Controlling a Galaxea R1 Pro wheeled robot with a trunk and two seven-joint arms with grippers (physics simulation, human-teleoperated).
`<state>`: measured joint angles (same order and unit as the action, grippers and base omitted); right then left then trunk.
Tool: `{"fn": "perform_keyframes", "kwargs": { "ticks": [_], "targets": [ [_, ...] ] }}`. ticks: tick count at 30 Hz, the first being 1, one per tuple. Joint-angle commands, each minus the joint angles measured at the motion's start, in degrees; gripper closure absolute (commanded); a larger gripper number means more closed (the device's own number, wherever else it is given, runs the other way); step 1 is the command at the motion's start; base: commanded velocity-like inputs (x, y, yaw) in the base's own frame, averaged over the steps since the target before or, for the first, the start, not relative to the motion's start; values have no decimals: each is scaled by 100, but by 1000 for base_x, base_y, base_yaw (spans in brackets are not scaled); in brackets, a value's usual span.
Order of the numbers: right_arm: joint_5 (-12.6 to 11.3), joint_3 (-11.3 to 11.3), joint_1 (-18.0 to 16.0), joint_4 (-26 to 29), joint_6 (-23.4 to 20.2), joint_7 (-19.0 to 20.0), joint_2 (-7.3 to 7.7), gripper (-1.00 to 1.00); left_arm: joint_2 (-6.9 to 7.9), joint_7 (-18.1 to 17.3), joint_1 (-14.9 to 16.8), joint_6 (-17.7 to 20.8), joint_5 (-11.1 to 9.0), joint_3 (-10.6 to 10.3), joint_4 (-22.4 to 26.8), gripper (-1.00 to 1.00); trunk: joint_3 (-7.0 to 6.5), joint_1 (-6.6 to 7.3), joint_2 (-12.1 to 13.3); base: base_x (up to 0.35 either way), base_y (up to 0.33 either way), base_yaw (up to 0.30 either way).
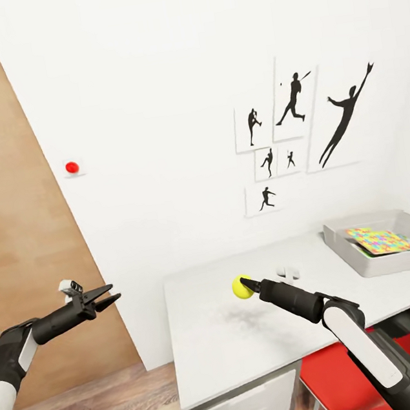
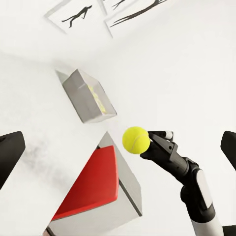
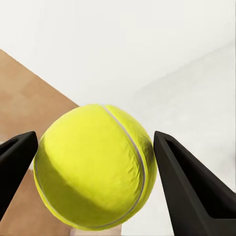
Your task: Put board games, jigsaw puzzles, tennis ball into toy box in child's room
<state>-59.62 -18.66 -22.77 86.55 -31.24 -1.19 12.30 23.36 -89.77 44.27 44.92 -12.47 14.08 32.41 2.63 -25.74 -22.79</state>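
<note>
item: tennis ball [image 1: 242, 287], lifted above table [image 1: 204, 335], toy box [image 1: 369, 260] at 2 o'clock. right gripper [image 1: 245, 283] closed on ball, contact apparently slight. left gripper [image 1: 108, 295] parted, empty. risk: round ball slips mid-carry, rolls off table edge.

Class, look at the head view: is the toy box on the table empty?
No: a jigsaw puzzle already lies inside the toy box on the table.

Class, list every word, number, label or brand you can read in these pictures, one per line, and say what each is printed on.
None: no readable text appears.
Wall pictures: black player silhouettes, no captions.
Jigsaw puzzle in the toy box: coloured pieces, no lettering.
Tennis ball in the right tool: a seam line, no brand.
Red dot on the wall: unmarked.
</note>
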Motion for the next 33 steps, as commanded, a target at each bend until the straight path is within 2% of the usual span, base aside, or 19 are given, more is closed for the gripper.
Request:
{"fn": "perform_keyframes", "kwargs": {
  "ticks": [1, 33],
  "targets": [
    [-24, -6, -8, 2, -13, -13, 4, 100, -1, -23, 3, 59, 2, 0, 2, -100, 8, -4, -13, 0, 0, -247],
    [-24, -15, -8, -7, -6, -13, -16, 100, -27, -23, 3, 52, -1, -1, 2, -100, -156, -4, -13, 0, 0, -249]
  ]
}}
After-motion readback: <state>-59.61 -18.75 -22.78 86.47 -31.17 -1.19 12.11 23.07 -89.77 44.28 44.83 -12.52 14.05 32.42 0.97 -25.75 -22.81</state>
